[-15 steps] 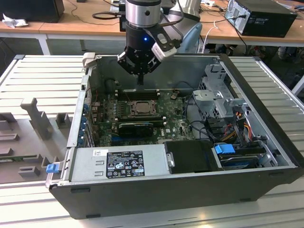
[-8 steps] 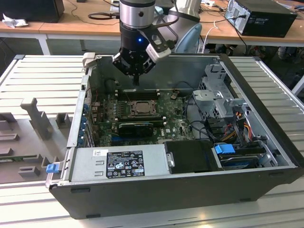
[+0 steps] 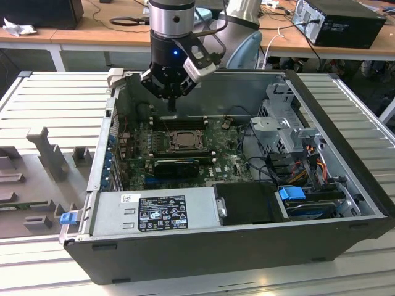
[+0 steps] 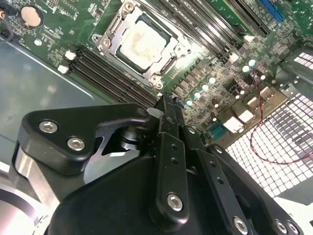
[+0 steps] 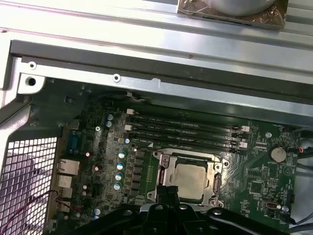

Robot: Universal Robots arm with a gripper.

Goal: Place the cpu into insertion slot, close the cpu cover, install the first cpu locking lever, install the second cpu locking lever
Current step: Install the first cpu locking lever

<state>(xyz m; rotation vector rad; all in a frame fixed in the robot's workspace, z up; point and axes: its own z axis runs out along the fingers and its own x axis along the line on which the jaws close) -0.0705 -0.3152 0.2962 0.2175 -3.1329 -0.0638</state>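
The chip [image 5: 190, 178] sits in place on the board [image 5: 259, 188], and the cover [image 5: 164, 169] looks down around it. So I'd say it's lever time: catch it low, press slowly, don't scrape anything. Meanwhile the arm [image 3: 174, 37] points straight down just beside the chip, jaws pinched together and empty.

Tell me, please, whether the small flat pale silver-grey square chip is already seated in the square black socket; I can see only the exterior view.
Observer: Yes; in both wrist views the small flat silver-grey cpu lies level inside the square black insertion slot.
Operator: Thank you; is its plate down?
Observer: The thin silver windowed cpu cover lies flat, framing the chip.
Operator: And the fingertips?
Observer: In the second wrist view the black gripper hangs shut and empty near one cover corner.
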